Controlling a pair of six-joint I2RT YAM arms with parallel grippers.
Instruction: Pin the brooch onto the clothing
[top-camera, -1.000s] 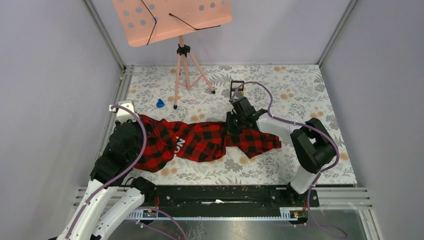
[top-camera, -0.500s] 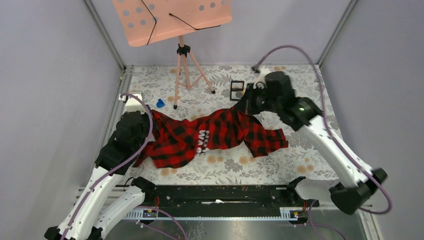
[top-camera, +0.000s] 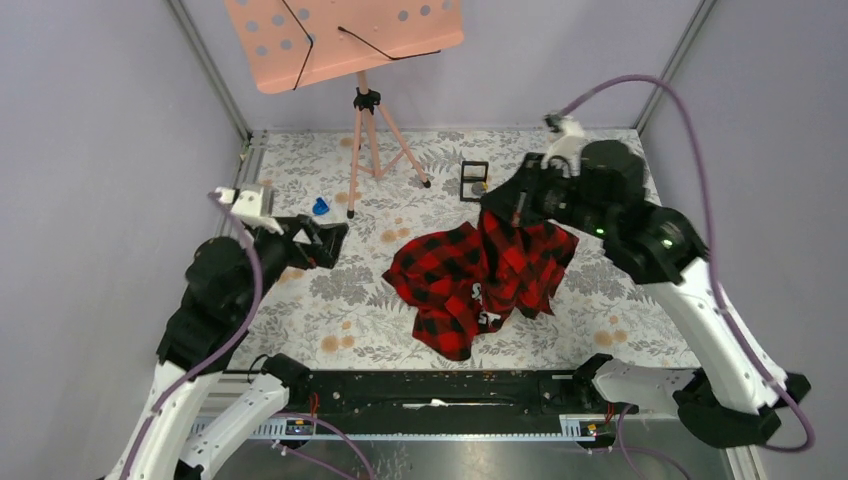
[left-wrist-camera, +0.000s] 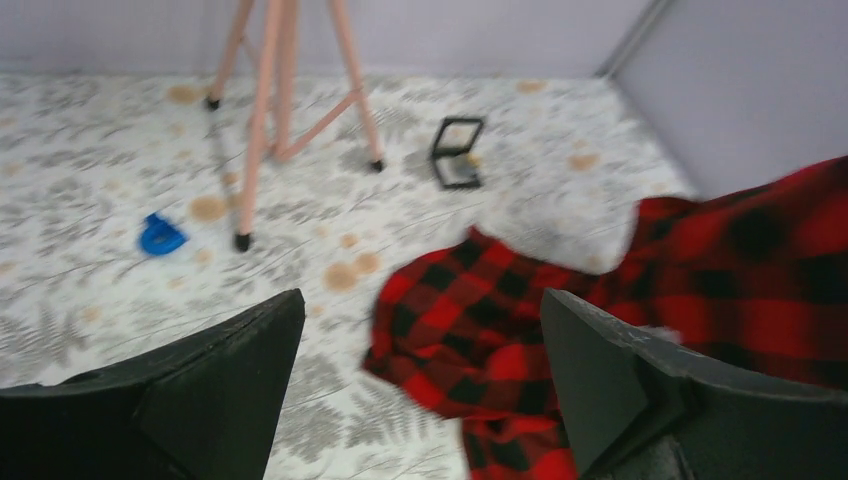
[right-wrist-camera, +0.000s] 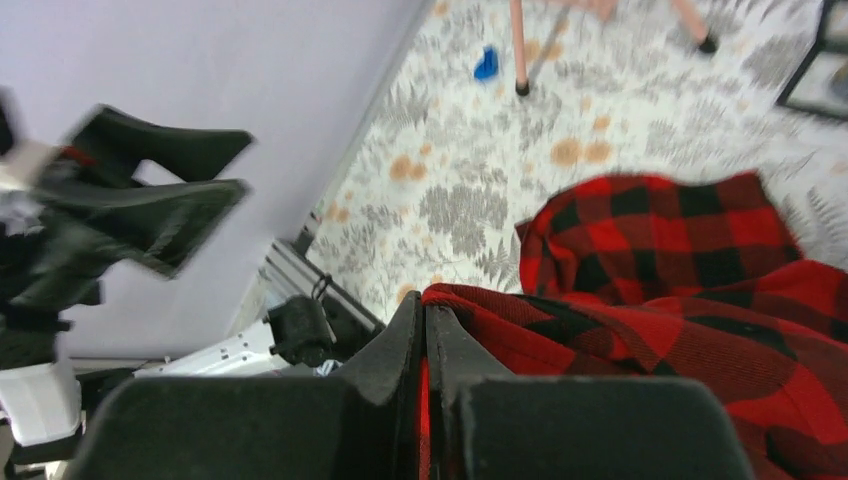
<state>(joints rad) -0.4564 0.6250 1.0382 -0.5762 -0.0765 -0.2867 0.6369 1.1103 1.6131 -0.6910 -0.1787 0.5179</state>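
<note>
Now my right pincer (right-wrist-camera: 423, 315) is clamped on the flannel shirt (top-camera: 470, 275), my left pincer (left-wrist-camera: 420, 308) gapes empty; I should spread it flat on the table (top-camera: 330, 322).

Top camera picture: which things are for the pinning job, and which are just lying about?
For the job: red-and-black checked flannel shirt, right pincer clamped on it. Brooch in the black square frame.
Lying about: small blue object, black square frame, pink music stand.

You have open surface (top-camera: 340, 305) along the near edge toward the left corner. The shirt (top-camera: 470, 285) hangs from your right tool (top-camera: 492, 207), heaped mid-surface. By the far edge, stand legs (top-camera: 380, 160), a blue object (top-camera: 320, 207) and a frame box (top-camera: 473, 181) block passage.
</note>
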